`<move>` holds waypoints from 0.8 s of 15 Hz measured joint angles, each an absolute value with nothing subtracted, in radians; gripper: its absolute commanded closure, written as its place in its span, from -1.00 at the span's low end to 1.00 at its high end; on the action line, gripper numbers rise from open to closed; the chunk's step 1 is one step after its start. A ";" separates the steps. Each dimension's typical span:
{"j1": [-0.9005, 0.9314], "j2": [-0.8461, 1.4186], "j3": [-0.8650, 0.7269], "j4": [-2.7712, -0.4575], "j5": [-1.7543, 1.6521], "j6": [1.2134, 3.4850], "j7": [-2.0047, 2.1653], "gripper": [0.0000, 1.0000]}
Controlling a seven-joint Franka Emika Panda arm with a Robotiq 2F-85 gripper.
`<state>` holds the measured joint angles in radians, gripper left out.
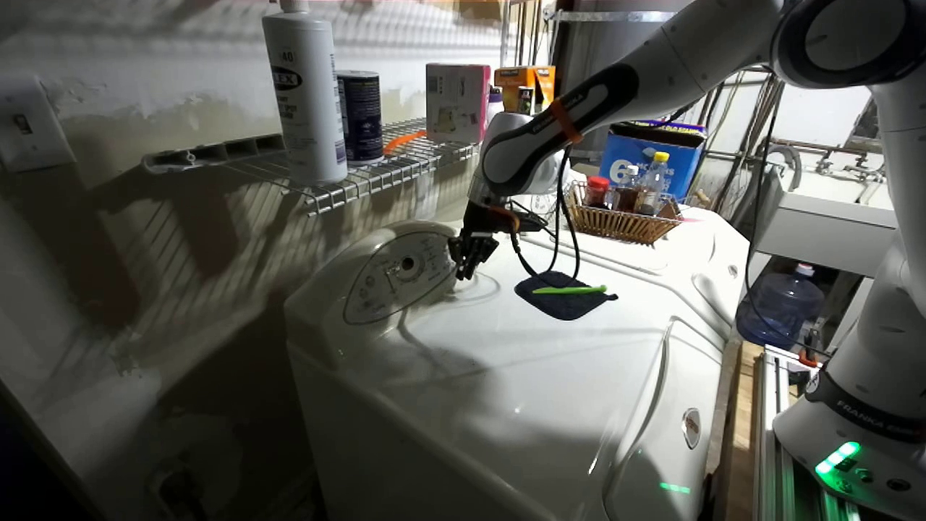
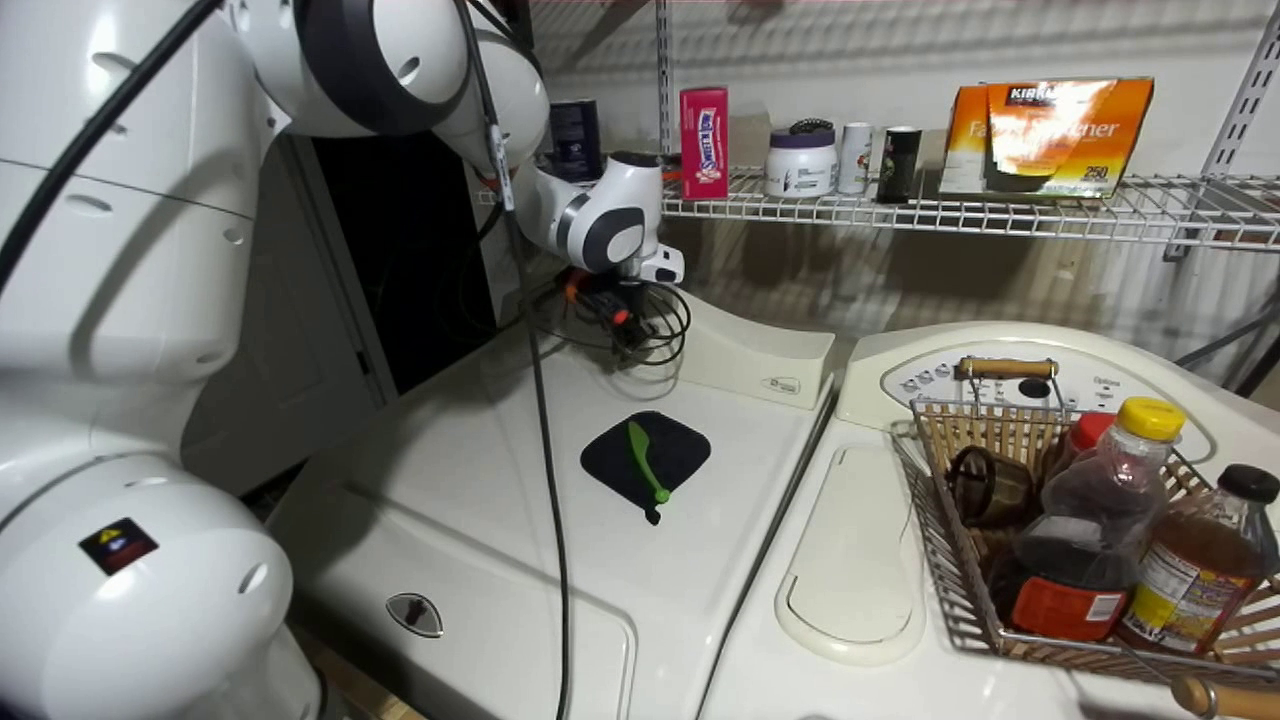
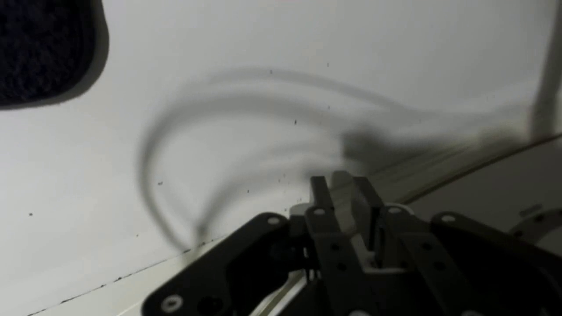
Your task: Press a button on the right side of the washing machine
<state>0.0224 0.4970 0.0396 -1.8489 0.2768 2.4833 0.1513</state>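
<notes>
Your gripper (image 3: 340, 186) hangs low beside the control panel (image 1: 396, 288) of the washing machine (image 1: 535, 376)

At the back of the washing machine, your arm (image 1: 615, 94) slopes down over the glossy white top (image 2: 450, 460), its black fingers (image 3: 322, 193) angled toward the surface near the right-hand end of the panel, as seen in an exterior view. The two stand apart, with a narrow gap showing in the wrist view; they do not touch the machine. The washing machine stands between the robot base (image 1: 846, 434) and the wall (image 1: 195, 79), and shows in both exterior views. A round dial (image 1: 407, 265) sits at the panel's middle; the markings around it are too small to read. Curved shadows (image 3: 246, 103) sweep across the white top in your wrist view.

On that top, in both exterior views, a dark pad (image 2: 615, 460) lies flat near your gripper, a green utensil (image 2: 643, 457) resting across it. A black cable (image 2: 556, 500) hangs in front of the machine. Just beside the washing machine, another white appliance (image 2: 850, 545) bears a slatted basket (image 1: 615, 226) of bottles (image 2: 1080, 550). Above, a wire shelf (image 2: 1000, 225) holds a pink box (image 2: 705, 145), an orange box (image 2: 1105, 150) and, in an exterior view, a tall white bottle (image 1: 309, 116).
</notes>
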 measured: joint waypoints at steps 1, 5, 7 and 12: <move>0.028 0.467 0.040 -1.882 0.263 2.462 0.141 -0.22; 0.065 0.279 0.032 -2.065 0.134 2.417 0.153 -0.75; 0.084 0.170 0.030 -2.153 0.050 2.424 0.170 -0.98; 0.102 -0.123 0.052 -2.343 -0.119 2.524 0.266 -1.00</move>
<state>0.1022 -0.1226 0.0523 -2.3431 -0.1187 2.5236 0.2657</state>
